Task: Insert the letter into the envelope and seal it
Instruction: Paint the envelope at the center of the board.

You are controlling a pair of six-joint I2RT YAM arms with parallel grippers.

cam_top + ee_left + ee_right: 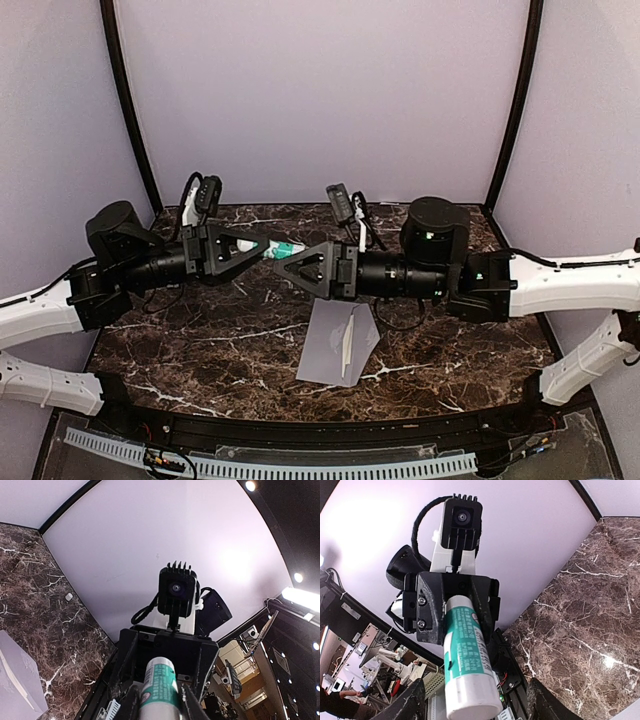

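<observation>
Lying near-to-far on envelope [322,352]: letter [348,342]

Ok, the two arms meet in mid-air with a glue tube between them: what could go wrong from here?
1. Only the left gripper clamps the glue stick; the right gripper is open at its other end, so a skewed close could knock it down onto the table.
2. The letter lies slanted on the envelope; whether it is tucked in is unclear, so glue might catch it.
</observation>
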